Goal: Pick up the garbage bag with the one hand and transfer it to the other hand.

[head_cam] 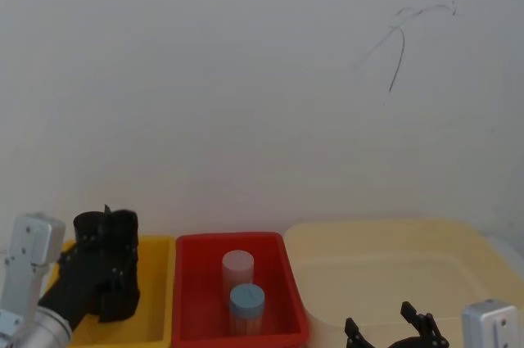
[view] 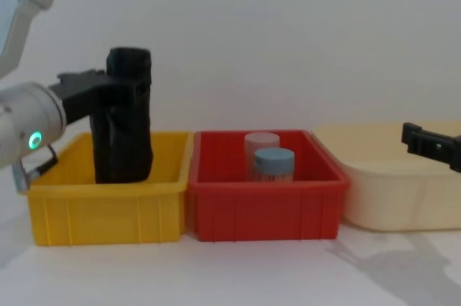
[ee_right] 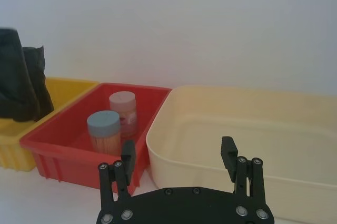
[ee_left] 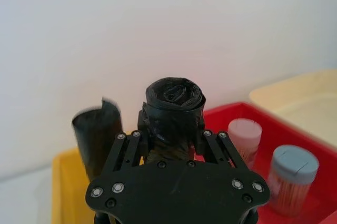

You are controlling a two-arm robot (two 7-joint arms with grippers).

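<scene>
The bag (view: pixel 122 144), a black roll, stands upright with its long axis vertical. Its lower end dips inside the yellow bin (view: pixel 108 209), near the bin's middle; we cannot tell whether it touches the floor. A second black roll stands beside the roll.

The left gripper (view: pixel 124 91) is clenched on the bag's upper part, one finger on either side. The right gripper (ee_right: pixel 178 153) hovers over the cream tub (view: pixel 392 198) at its near edge, jaws spread and empty, well apart from the bag. Between the two lies the red bin (view: pixel 263 209) with its jars (view: pixel 274 165).

We judge that the handover turns on one relation: the bag lies to the right gripper's left, across the red bin. Its upright axis leaves the length below the left fingers as the freer hold for a sideways grasp.
</scene>
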